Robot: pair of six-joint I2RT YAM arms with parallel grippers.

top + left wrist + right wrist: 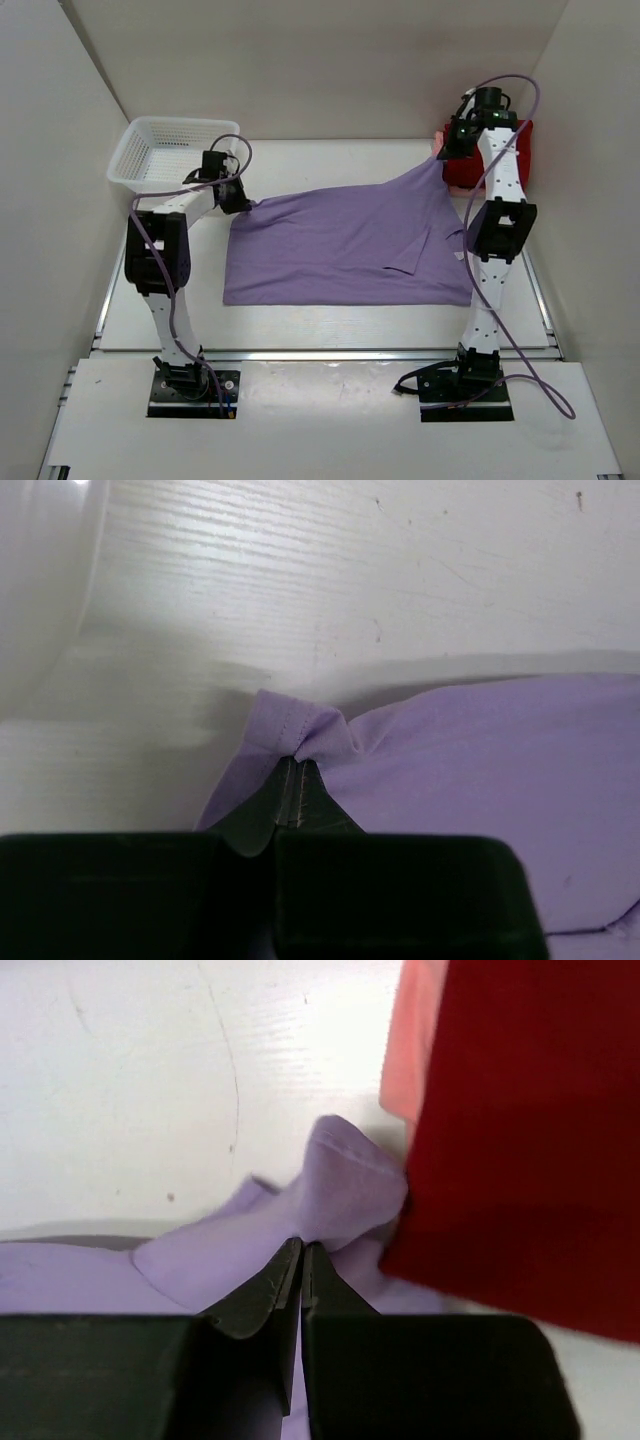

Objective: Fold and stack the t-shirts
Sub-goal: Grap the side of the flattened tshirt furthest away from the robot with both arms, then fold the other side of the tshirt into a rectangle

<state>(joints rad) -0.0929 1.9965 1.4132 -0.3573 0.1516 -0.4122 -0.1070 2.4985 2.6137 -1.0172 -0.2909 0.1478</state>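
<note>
The lavender t-shirt [345, 245] lies spread across the middle of the table, its far edge stretched between my two grippers. My left gripper [240, 205] is shut on its far left corner [300, 735], low over the table. My right gripper [443, 152] is shut on its far right corner [335, 1195], lifted next to the red t-shirt [495, 160]. The red t-shirt [525, 1140] lies folded at the far right on top of the salmon pink t-shirt [408, 1050], of which only an edge shows.
A white lattice basket [165, 150] stands at the far left corner, just behind the left gripper. White walls close in the table on three sides. Bare table [320, 335] runs in front of the shirt.
</note>
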